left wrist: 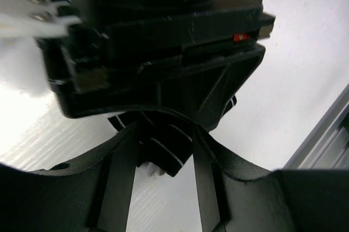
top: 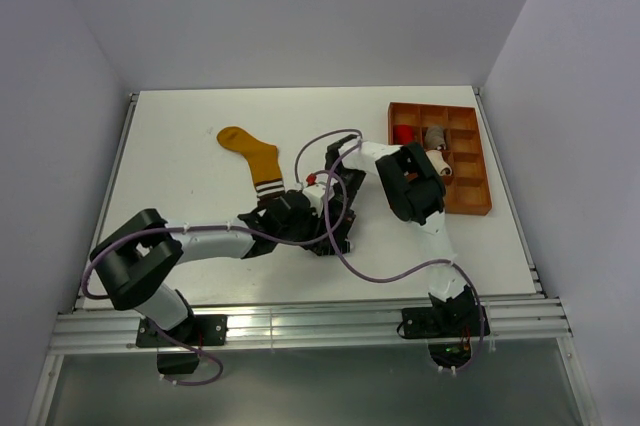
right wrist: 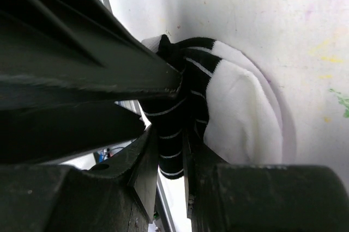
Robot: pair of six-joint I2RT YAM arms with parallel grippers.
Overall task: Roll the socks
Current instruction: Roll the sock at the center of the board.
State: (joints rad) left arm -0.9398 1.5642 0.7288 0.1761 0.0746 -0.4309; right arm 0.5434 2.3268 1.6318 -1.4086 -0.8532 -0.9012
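Both the left arm (top: 205, 243) and the right arm (top: 440, 238) were built of smooth white links joined by chunky black housings. Thin lavender cables (top: 372, 273) ran in loose loops along them. Each arm stood on a black base (top: 185, 331). The left gripper (left wrist: 163, 142) had matte black, ribbed fingers, as did the right gripper (right wrist: 173, 158). A small red mark (left wrist: 241, 37) sat on a black wrist housing.

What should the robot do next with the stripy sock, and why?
Probably close the left gripper on the striped sock. That gripper's jaws stand open on either side of the bundled sock, while the right gripper pinches it, so a second grip would likely help roll it.
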